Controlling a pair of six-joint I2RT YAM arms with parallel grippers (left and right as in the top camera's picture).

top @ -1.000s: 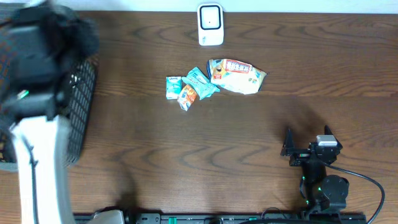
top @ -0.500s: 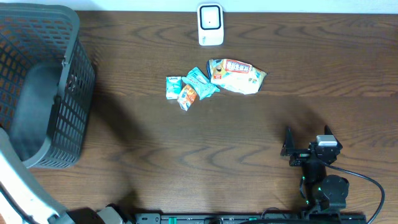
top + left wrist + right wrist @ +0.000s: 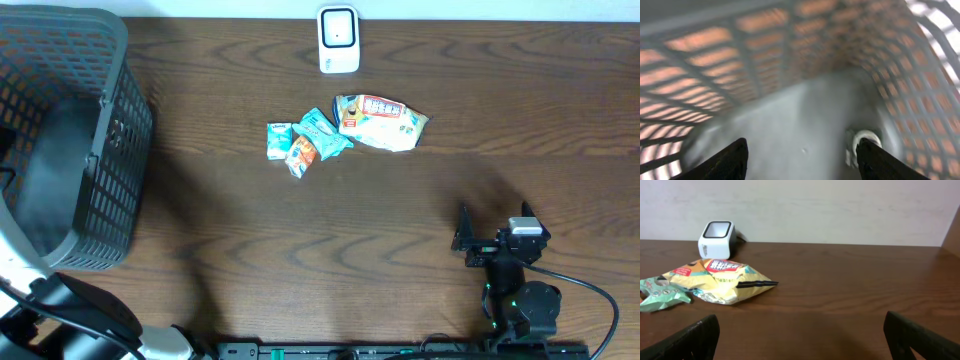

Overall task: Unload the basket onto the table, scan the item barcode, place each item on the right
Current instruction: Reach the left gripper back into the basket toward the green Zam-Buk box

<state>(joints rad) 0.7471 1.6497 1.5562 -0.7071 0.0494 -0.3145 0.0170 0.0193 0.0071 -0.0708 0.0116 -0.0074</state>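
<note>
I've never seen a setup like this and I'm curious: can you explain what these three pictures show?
This is a robot with two arms at a wooden table. One picture looks straight down from above. The other two come from a camera on each wrist, so the dark shapes at their lower edge are that arm's own fingers. On the table lie a yellow snack bag, a few small teal packets, a white barcode scanner and a grey basket. The left gripper, open and empty, looks into the basket. The right gripper, also open, faces the snacks and holds nothing.
</note>
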